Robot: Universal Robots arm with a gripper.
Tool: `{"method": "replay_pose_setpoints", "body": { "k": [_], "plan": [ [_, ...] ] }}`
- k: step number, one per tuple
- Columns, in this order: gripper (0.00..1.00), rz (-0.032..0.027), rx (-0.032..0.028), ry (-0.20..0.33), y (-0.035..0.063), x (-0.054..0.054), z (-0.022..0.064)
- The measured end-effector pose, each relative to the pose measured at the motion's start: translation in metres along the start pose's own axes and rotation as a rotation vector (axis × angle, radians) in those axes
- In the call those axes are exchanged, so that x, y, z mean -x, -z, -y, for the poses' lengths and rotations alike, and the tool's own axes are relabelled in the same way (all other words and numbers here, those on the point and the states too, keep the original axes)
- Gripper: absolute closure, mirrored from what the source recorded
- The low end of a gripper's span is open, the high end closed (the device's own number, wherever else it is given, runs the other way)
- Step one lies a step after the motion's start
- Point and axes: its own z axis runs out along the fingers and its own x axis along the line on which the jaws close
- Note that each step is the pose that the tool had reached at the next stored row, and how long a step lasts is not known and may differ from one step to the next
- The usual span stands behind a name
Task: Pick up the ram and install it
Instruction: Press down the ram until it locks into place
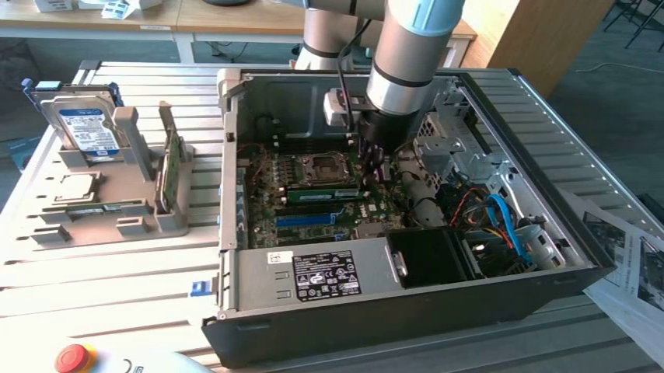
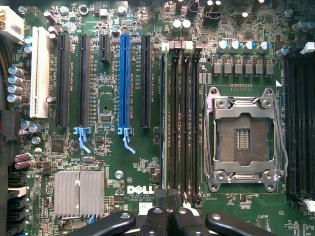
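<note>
The ram (image 2: 164, 123) stands on edge in a slot (image 2: 173, 123) beside the socket (image 2: 243, 140), its long axis along the slot, under the closed gripper (image 2: 170, 196), so seating likely needs a straight, even press with no tilt toward either end.

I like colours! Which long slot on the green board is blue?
The blue slot stands between black slots, with a blue clip at one end; a white slot sits nearer the board's edge.
</note>
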Motion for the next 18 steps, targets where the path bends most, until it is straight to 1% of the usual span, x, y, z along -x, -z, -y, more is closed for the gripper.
{"method": "replay_pose_setpoints", "body": {
  "k": [13,18],
  "plan": [
    [0.9,0.0,0.0013,0.0,0.0102,0.0,0.0002],
    [0.9,0.0002,0.0014,0.0,0.0107,0.0,0.0003]
  ]
}}
